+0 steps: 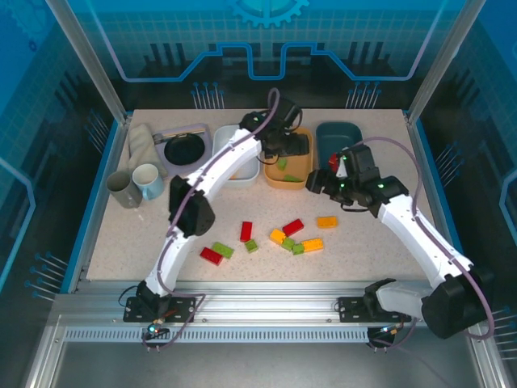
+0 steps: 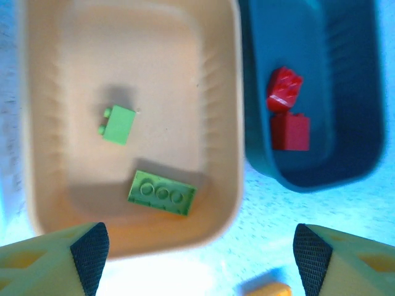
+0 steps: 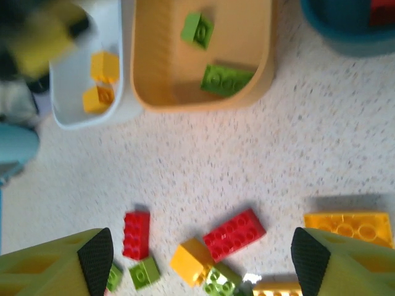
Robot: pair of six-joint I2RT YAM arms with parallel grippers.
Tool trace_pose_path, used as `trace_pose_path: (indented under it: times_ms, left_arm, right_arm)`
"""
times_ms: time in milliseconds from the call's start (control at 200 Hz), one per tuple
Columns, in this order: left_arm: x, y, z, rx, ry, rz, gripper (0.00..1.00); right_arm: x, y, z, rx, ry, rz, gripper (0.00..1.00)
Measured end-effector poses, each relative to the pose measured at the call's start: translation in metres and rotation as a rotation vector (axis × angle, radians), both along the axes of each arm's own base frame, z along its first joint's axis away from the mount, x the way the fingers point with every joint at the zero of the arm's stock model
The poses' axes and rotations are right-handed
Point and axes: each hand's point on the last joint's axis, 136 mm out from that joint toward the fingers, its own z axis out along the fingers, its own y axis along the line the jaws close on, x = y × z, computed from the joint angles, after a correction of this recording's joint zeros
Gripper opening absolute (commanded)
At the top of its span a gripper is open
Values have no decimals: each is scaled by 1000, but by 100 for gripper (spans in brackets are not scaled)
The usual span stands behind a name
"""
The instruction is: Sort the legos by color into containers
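Three containers stand at the back: a white tub (image 1: 238, 158), an orange tub (image 1: 291, 179) and a teal tub (image 1: 339, 137). My left gripper (image 2: 200, 256) hangs open and empty over the orange tub's (image 2: 216, 92) near rim. Two green legos (image 2: 162, 192) lie in that tub. Red legos (image 2: 289, 131) lie in the teal tub (image 2: 345, 92). My right gripper (image 3: 202, 259) is open with nothing in it, above loose legos on the table: a red brick (image 3: 234, 234), another red one (image 3: 136, 234), a yellow one (image 3: 193, 262). Yellow legos (image 3: 102, 68) sit in the white tub (image 3: 74, 117).
A lavender tray (image 1: 166, 133) with a black dish, a rolled cloth (image 1: 145, 141), a grey cup (image 1: 123, 190) and a white cup (image 1: 149, 181) occupy the back left. More loose bricks (image 1: 218, 252) lie near the front middle of the table.
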Motion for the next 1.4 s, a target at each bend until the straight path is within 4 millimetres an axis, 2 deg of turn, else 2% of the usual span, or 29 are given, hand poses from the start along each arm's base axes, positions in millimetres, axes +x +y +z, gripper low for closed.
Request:
trace_pose_path:
  times_ms: [85, 135, 205, 245, 340, 450, 565, 655, 745, 940, 1090, 1220, 1401]
  left_arm:
    - [-21, 24, 41, -51, -49, 37, 85]
    - [-37, 45, 64, -86, -84, 62, 86]
    - [-60, 76, 82, -128, -126, 101, 86]
    - [-72, 91, 85, -142, -146, 115, 87]
    - [-108, 123, 72, -150, -163, 136, 88]
    - [-150, 144, 30, -136, -110, 131, 89]
    - [-185, 161, -11, -130, -40, 140, 89]
    - [-206, 171, -26, -144, -19, 157, 89]
    - [-218, 178, -25, -174, -34, 168, 89]
    - [-228, 182, -15, -227, -77, 173, 91]
    - [-232, 185, -6, -248, -106, 170, 91]
    - [-235, 186, -1, -259, -121, 169, 91]
    - [-235, 187, -1, -260, -122, 169, 90]
  right_arm:
    - [-12, 11, -17, -38, 70, 24, 72]
    - [-20, 18, -27, -52, 119, 24, 70]
    - [-29, 27, -42, -62, 194, 3, 68]
    - [-34, 32, -52, -68, 242, -17, 68]
    - [-44, 40, -81, -87, 375, -84, 66]
    - [-54, 46, -109, -107, 501, -179, 66]
    - [-55, 48, -121, -87, 562, -277, 65]
    - [-53, 50, -125, -63, 584, -341, 65]
    - [-50, 52, -134, -55, 609, -392, 65]
    - [-49, 54, -157, -61, 668, -469, 63]
    - [-34, 66, -155, -17, 663, -484, 59]
    - [-29, 71, -164, -16, 676, -491, 56]
    - [-32, 69, -173, -30, 705, -513, 43]
